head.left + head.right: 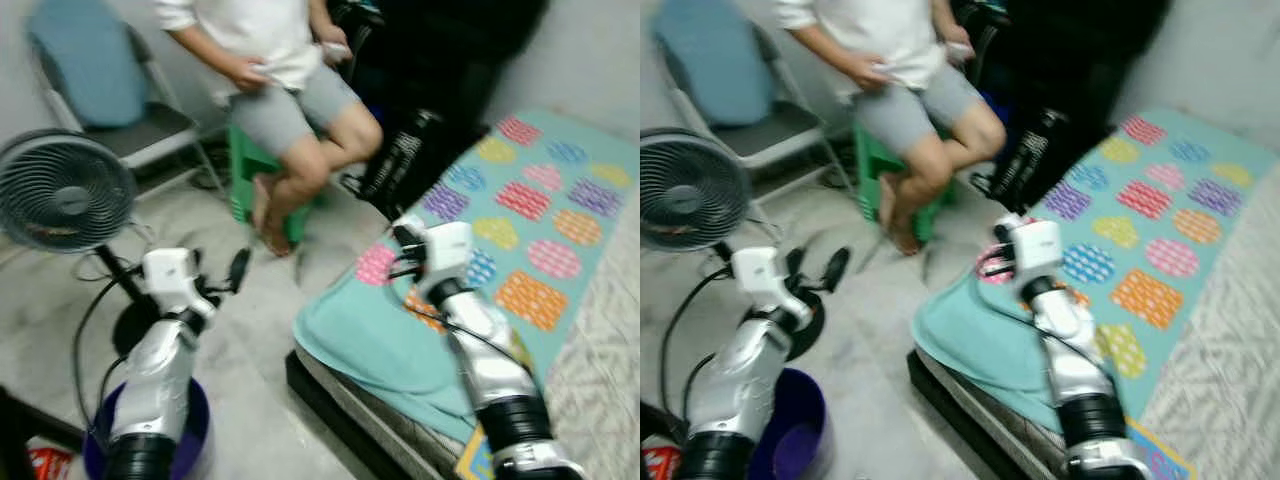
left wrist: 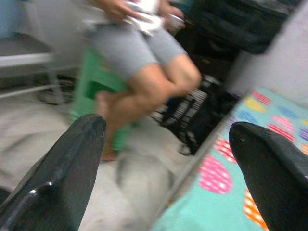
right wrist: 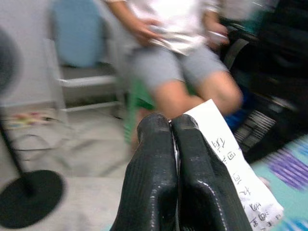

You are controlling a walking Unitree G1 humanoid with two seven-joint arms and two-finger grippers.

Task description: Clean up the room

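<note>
White paper slip (image 3: 236,159) sits pinched in the right gripper (image 3: 172,126) above the bed (image 1: 560,200). Left gripper (image 2: 168,139) hangs open; binning comes next, likely the purple bucket (image 1: 790,440) beside the bed.

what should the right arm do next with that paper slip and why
Probably swing it left toward the purple bin on the floor. The right gripper has its fingers shut on a handwritten paper slip and hangs over the bed edge, while the left gripper is open with nothing in it.

Soft, even indoor light without glare or hard shadows. Motion blur smears every view, most in the wrist pictures, where backgrounds dissolve and edges lose detail.
</note>
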